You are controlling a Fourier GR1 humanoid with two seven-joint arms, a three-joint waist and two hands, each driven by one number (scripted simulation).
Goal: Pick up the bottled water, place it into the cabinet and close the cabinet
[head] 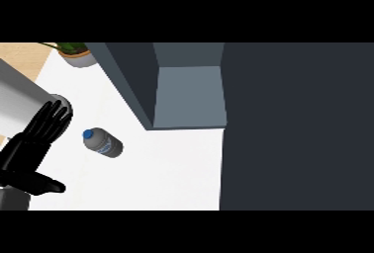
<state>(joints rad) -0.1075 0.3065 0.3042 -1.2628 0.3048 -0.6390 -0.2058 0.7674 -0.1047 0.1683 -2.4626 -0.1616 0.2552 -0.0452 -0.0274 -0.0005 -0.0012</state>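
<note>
pretty much nothing ticked off yet as far as i can see. the bottled water is on the white worktop, standing upright with its blue cap on top, near the cabinet's front left corner but not touching it. the cabinet is open, its grey-blue inside is showing, and nothing sits in the part i can see. the big dark panel on the right looks to me like its open door, can't swear to it.

the left hand is at the left edge, fingers straight and spread, thumb out, holding nothing. it's beside the bottle, with a gap between them. the right hand doesn't show at all.

so what's left: grab, place inside, shut the door. all three.

count: one bottle, one cabinet, one hand in view, one potted plant up in the far corner, one pale grey object behind the hand.
</note>
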